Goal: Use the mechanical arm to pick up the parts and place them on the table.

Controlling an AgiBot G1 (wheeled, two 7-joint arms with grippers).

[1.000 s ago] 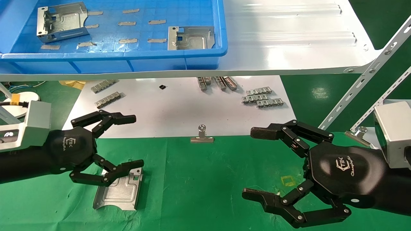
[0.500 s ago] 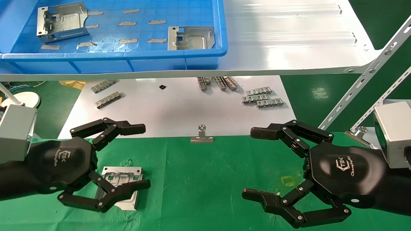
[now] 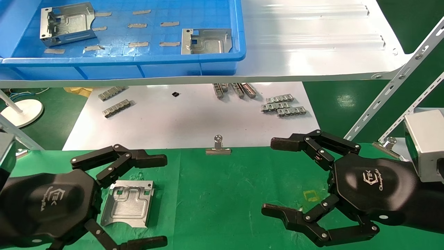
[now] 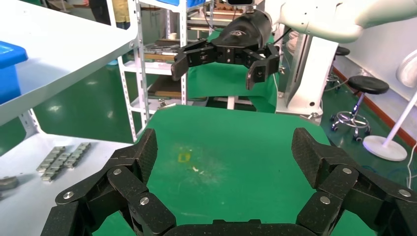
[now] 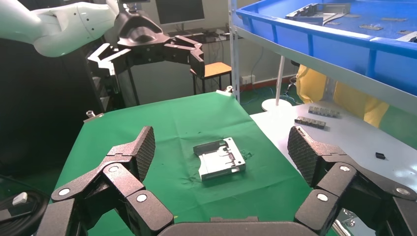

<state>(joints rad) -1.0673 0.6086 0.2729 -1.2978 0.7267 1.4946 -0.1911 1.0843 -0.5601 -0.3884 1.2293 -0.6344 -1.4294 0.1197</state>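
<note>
One silver stamped part (image 3: 127, 203) lies flat on the green cloth table (image 3: 225, 194); it also shows in the right wrist view (image 5: 219, 158). My left gripper (image 3: 161, 199) is open and empty, its fingers spread either side of that part without touching it. My right gripper (image 3: 274, 177) is open and empty, hovering over the table's right side near a yellow square mark (image 3: 311, 196). Two more parts (image 3: 66, 23) (image 3: 206, 41) lie in the blue bin (image 3: 125, 64) on the glossy white shelf (image 3: 312, 41). In the left wrist view my fingers (image 4: 145, 155) frame bare green cloth.
A white board (image 3: 187, 118) behind the table carries small grey linked strips (image 3: 283, 106) (image 3: 116, 107). A silver binder clip (image 3: 218, 146) sits on the table's far edge. Perforated metal shelf struts (image 3: 392, 86) slant at the right. A white lamp base (image 3: 21, 110) stands far left.
My left gripper has drawn back toward me and up; the part still lies flat on the cloth. The right arm has not moved.
</note>
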